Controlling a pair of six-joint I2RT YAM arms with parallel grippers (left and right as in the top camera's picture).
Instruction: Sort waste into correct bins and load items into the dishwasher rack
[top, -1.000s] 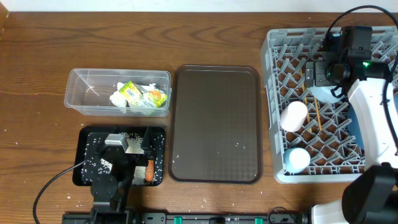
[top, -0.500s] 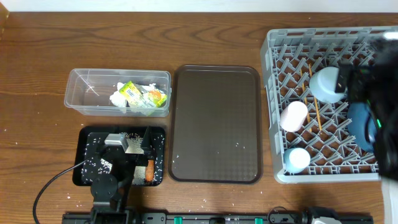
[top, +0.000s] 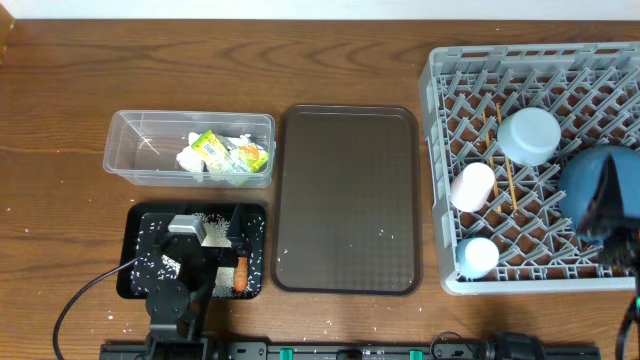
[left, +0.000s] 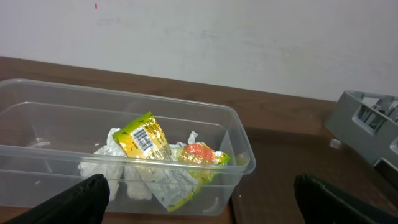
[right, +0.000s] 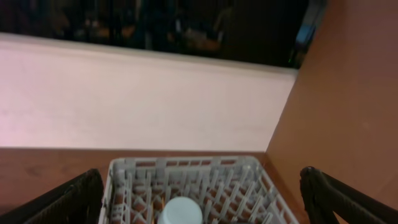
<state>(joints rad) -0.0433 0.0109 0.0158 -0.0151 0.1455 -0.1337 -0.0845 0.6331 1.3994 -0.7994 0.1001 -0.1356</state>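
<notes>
The grey dishwasher rack (top: 455, 60) holds an upturned light blue bowl (top: 529, 135), a pale pink cup (top: 472, 186), a light blue cup (top: 478, 256), wooden chopsticks (top: 507, 180) and the dark blue plate (top: 585, 180). My right gripper (right: 205, 202) is open and empty, high above the rack (right: 186, 174) and bowl (right: 180, 213). The clear tub (top: 135, 160) contains the yellow-green wrapper (top: 215, 150) and white paper (left: 102, 165). My left gripper (top: 212, 228) is open over the black tray (top: 140, 265), which holds rice and the carrot (top: 241, 275), and it faces the tub (left: 37, 152) and wrapper (left: 146, 137).
A large dark brown serving tray (top: 348, 198) lies between the bins and the rack. A blurred dark part of the right arm (top: 612, 212) overlaps the plate at the right edge. A few rice grains lie on the table near the front edge.
The right arm has pulled away from the back of the rack toward the right edge, leaving the light blue bowl uncovered there. The left arm has not moved.
</notes>
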